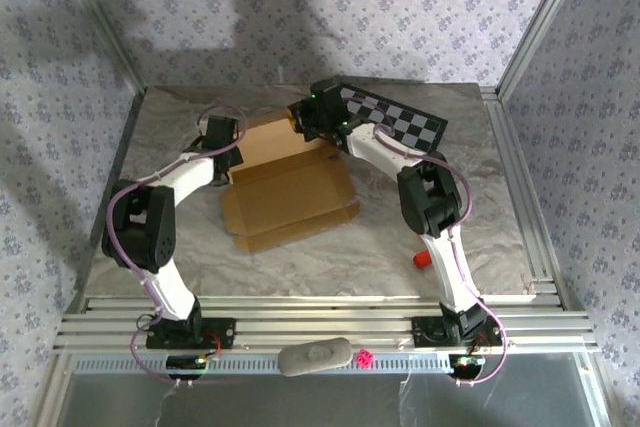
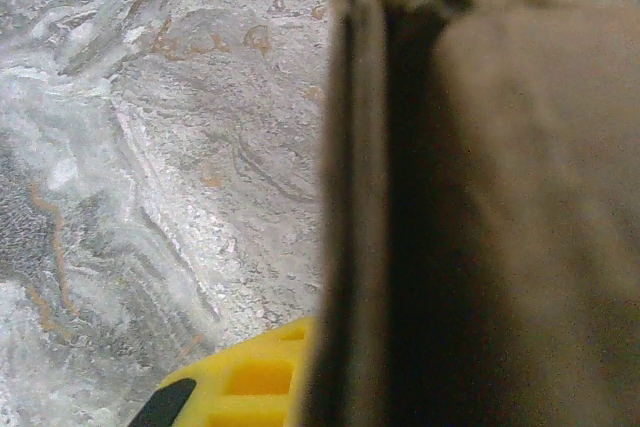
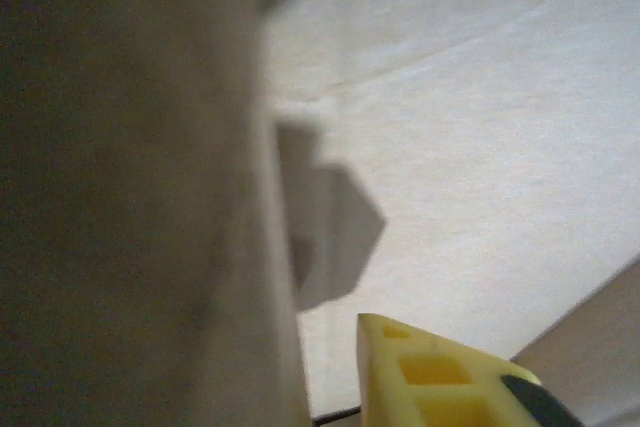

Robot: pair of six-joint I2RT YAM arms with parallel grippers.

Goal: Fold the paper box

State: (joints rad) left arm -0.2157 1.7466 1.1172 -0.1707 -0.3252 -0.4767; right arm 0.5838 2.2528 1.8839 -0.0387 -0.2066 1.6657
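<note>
Folding the brown die-cut cardboard paper box (image 1: 290, 192), its far part raised, on the middle of the grey marbled bench (image 1: 480, 207): left pincer (image 1: 232, 150) pinched shut on its left flap, right pincer (image 1: 300, 119) at the far corner, grip can't tell; hinge on the creases, both sides evenly, floral-papered walls (image 1: 400, 7) close behind.
</note>
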